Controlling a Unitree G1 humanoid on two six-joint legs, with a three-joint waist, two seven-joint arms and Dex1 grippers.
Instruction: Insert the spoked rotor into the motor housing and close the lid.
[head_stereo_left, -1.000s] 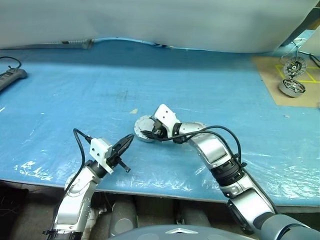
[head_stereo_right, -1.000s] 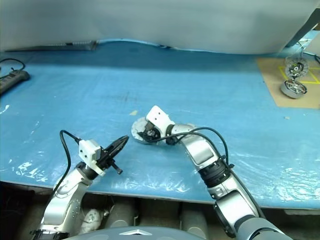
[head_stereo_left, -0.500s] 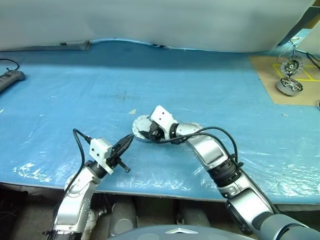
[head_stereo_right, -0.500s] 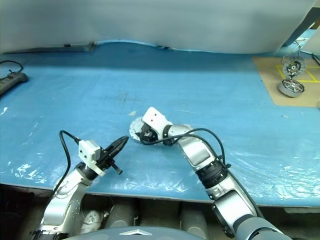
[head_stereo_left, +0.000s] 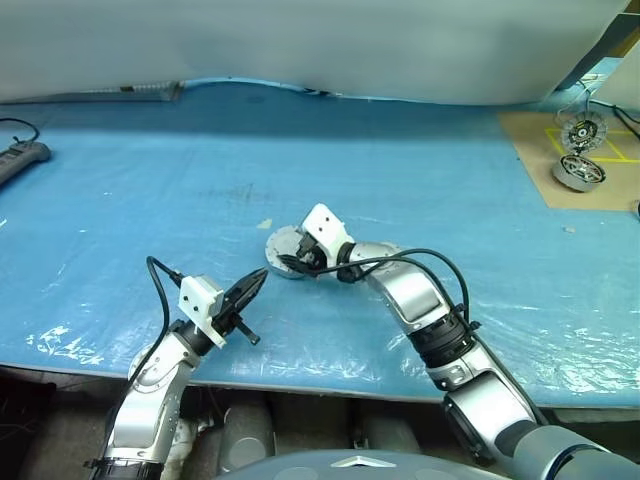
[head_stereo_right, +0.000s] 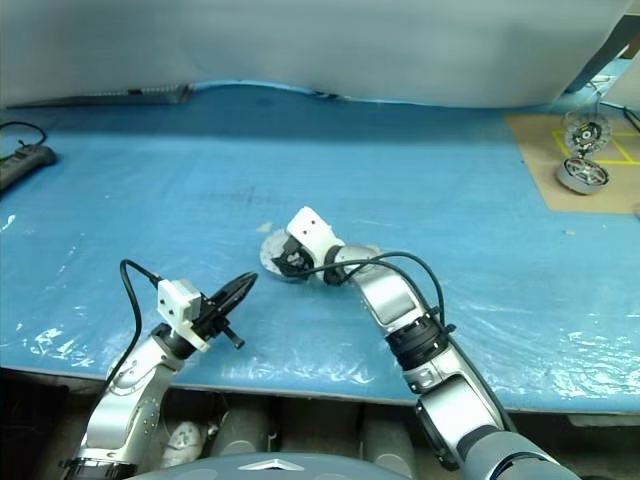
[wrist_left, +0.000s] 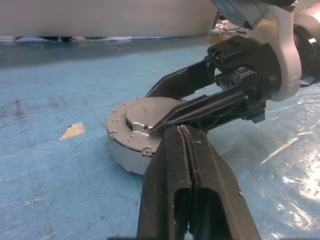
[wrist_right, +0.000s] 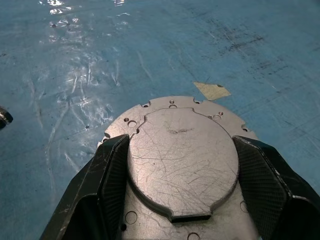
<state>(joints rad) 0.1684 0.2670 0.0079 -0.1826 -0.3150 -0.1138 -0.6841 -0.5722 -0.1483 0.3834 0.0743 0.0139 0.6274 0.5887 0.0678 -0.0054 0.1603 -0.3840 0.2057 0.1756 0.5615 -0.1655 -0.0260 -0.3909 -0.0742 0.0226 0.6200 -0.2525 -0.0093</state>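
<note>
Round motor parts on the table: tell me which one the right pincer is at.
The closed motor housing at the table's middle: the right pincer straddles its plain grey lid. The two other motor parts sit far off on the brown board, untouched.

Silver motor housing (wrist_left: 131, 145) (scratched grey lid (wrist_right: 182, 157)) on blue table cover (head_stereo_left: 420, 170).

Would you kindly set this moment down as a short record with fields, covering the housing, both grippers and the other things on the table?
motor housing: round silver can on the blue sheet, lid closed, plain grey face up
right gripper: open, black fingers on either side of the raised lid plate
left gripper: shut, empty, pointing at the housing, short of it
tape scrap: on the sheet beside the housing
far corner: two motor parts on brown board
power strip: at the sheet's left edge
</note>
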